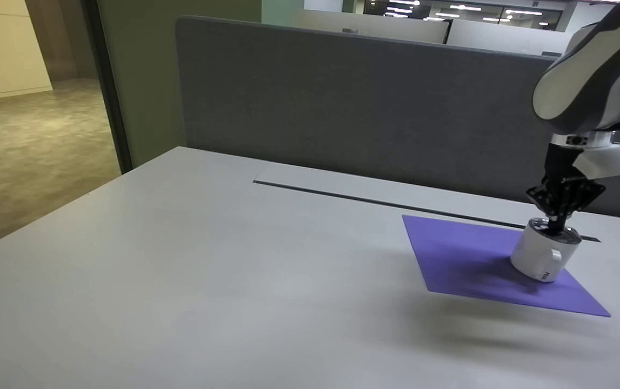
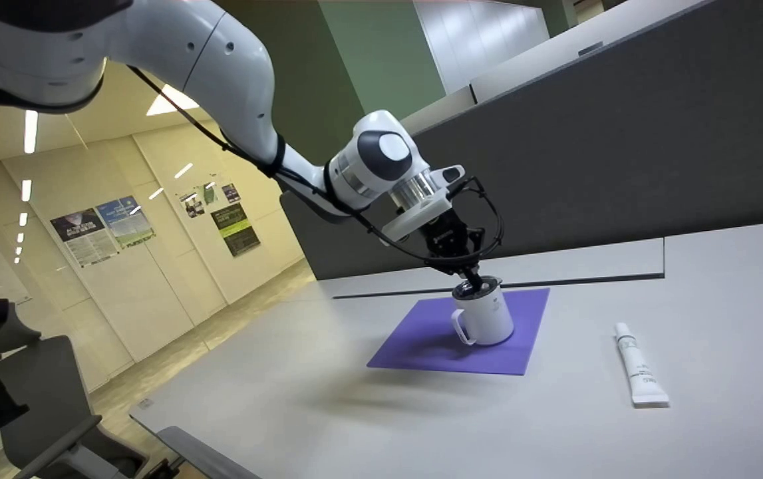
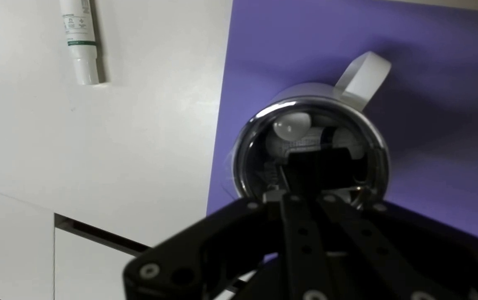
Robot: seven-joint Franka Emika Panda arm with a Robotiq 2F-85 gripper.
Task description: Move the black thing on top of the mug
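The white mug (image 1: 531, 251) stands on the purple mat (image 1: 453, 254) in both exterior views, also here (image 2: 489, 320). In the wrist view the mug (image 3: 305, 89) has a shiny rim and a dark mouth, with its handle toward the upper right. My gripper (image 1: 557, 229) points down with its fingers together, tips at or in the mug's mouth, as an exterior view (image 2: 475, 286) also shows. In the wrist view the fingertips (image 3: 319, 171) form one black block over the mouth. A small dark part (image 3: 361, 168) beside them may be the black thing; I cannot separate it clearly from the fingers.
A white tube (image 2: 640, 369) lies on the white table (image 2: 594, 439) beside the mat; the wrist view shows it too (image 3: 81, 37). A grey partition (image 1: 353, 108) stands along the back edge. Pale shapes (image 3: 292, 126) show within the mug's mouth, contents or reflections.
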